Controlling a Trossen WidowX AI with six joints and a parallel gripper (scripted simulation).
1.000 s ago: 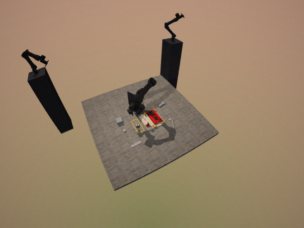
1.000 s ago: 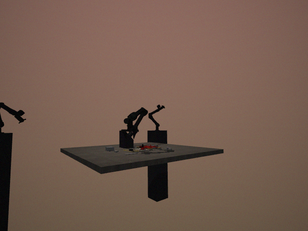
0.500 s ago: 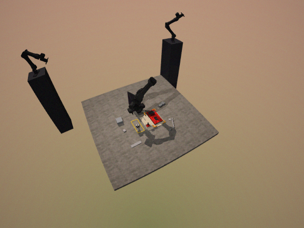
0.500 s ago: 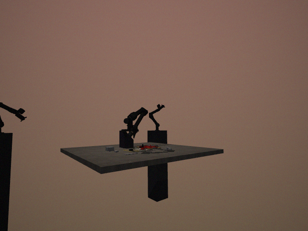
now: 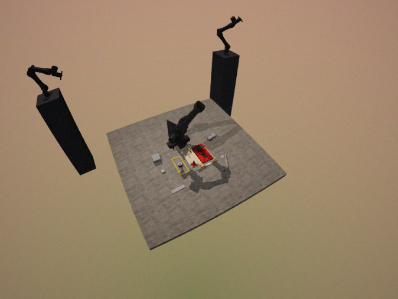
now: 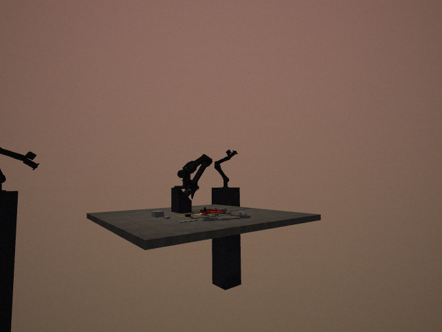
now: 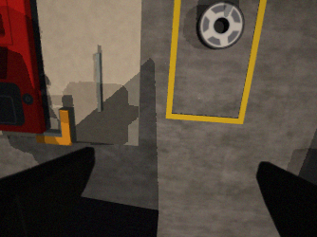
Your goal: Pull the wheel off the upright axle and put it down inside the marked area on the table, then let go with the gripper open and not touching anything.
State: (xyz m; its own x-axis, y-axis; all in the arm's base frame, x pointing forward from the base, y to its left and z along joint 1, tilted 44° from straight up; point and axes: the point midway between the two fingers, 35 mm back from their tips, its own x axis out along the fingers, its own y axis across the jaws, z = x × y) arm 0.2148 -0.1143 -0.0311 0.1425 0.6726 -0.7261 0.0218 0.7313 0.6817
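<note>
The wheel (image 5: pixel 179 164) (image 6: pixel 187 215) (image 7: pixel 233 31), dark with a pale spoked face and a dark centre hole, lies flat inside the yellow outline of the marked area (image 5: pixel 176 166) (image 7: pixel 204 118). It touches none of the yellow lines that show. The black upright axle (image 5: pixel 193 162) (image 6: pixel 204 208) stands bare on a small red base at the edge of the pale board; it is outside the wrist view. My gripper (image 7: pixel 175 162) (image 6: pixel 191 197) is wide open and empty, well above the table, on the robot-base side of the marked area and apart from the wheel.
A red block-like body (image 5: pixel 204 153) (image 7: pixel 14 55) with orange corner brackets lies on the pale board (image 5: pixel 190 157) (image 7: pixel 85 27). A thin grey bar (image 7: pixel 99 81) is also on the board. A grey block (image 5: pixel 156 158), a small grey piece (image 5: pixel 163 171) and a flat strip (image 5: pixel 178 188) lie around the marked area.
</note>
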